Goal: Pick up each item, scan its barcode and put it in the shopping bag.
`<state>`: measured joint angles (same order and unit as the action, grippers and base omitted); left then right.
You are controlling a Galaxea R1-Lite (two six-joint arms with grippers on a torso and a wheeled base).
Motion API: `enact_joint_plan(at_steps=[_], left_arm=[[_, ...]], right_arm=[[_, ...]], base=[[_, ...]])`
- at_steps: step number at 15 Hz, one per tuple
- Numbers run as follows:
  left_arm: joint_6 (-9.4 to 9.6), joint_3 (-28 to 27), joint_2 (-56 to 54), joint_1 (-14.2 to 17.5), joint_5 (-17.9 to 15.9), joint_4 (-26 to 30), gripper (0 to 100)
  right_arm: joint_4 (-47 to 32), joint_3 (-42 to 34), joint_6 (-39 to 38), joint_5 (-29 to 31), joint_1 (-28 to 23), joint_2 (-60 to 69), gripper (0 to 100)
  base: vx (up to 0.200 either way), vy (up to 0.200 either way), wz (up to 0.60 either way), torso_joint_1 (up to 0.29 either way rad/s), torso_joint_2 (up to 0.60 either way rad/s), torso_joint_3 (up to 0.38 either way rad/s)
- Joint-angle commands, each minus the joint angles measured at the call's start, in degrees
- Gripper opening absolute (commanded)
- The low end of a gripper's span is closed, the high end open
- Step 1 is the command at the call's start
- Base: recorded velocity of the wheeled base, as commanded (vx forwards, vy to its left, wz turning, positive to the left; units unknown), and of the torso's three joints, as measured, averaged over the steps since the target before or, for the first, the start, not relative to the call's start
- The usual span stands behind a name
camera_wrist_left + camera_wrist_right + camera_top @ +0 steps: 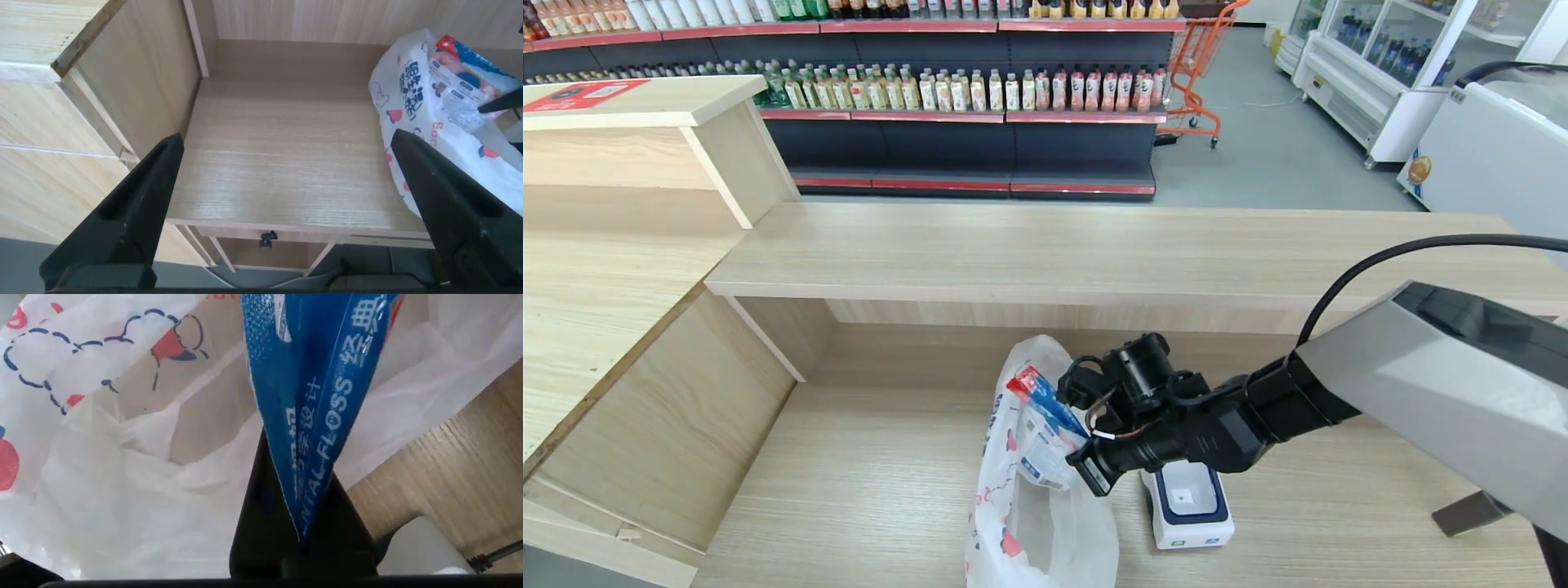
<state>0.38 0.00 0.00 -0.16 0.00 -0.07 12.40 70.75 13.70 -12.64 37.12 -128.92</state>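
Observation:
A white plastic shopping bag (1013, 523) with red and blue prints stands open on the lower counter. My right gripper (1072, 445) is over the bag's mouth, shut on a blue, red and clear packet (1045, 425). The packet (319, 408) hangs into the bag's opening (122, 482), its blue printed side facing the right wrist camera. A white and blue barcode scanner (1188, 506) sits on the counter just right of the bag, under the right wrist. My left gripper (286, 212) is open above the bare counter to the left of the bag (425, 122).
A raised wooden shelf (1094, 253) runs across behind the lower counter, and a wooden side wall (670, 425) closes it on the left. Store shelves with bottles (964, 90) and an orange cart (1201, 57) stand far behind.

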Motion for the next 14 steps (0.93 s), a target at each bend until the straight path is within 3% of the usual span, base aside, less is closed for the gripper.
enact_joint_plan(at_steps=[1,2,6,8,10,14], left_arm=[[0.06,0.0,0.09,-0.02,0.0,-0.01,100],[-0.03,0.0,0.09,-0.02,0.0,-0.01,100],[0.06,0.0,0.09,-0.02,0.0,-0.01,100],[0.06,0.0,0.09,-0.02,0.0,-0.01,100],[-0.03,0.0,0.09,-0.02,0.0,-0.01,100],[0.06,0.0,0.09,-0.02,0.0,-0.01,100]], right_arm=[[-0.01,-0.18,0.8,-0.01,-0.12,-0.11,0],[-0.01,-0.09,0.98,-0.1,-0.03,-0.11,100],[5.09,-0.35,0.8,-1.42,0.32,0.24,100],[8.34,-0.44,-0.17,-8.28,0.23,1.65,100],[11.24,-2.73,-1.75,-10.3,-0.21,2.97,100],[11.77,-10.29,-1.84,-9.86,-6.01,11.85,100]], base=[[0.0,0.0,0.0,0.0,0.0,0.0],[0.0,0.0,0.0,0.0,0.0,0.0],[0.0,0.0,0.0,0.0,0.0,0.0],[0.0,0.0,0.0,0.0,0.0,0.0],[0.0,0.0,0.0,0.0,0.0,0.0],[0.0,0.0,0.0,0.0,0.0,0.0]])
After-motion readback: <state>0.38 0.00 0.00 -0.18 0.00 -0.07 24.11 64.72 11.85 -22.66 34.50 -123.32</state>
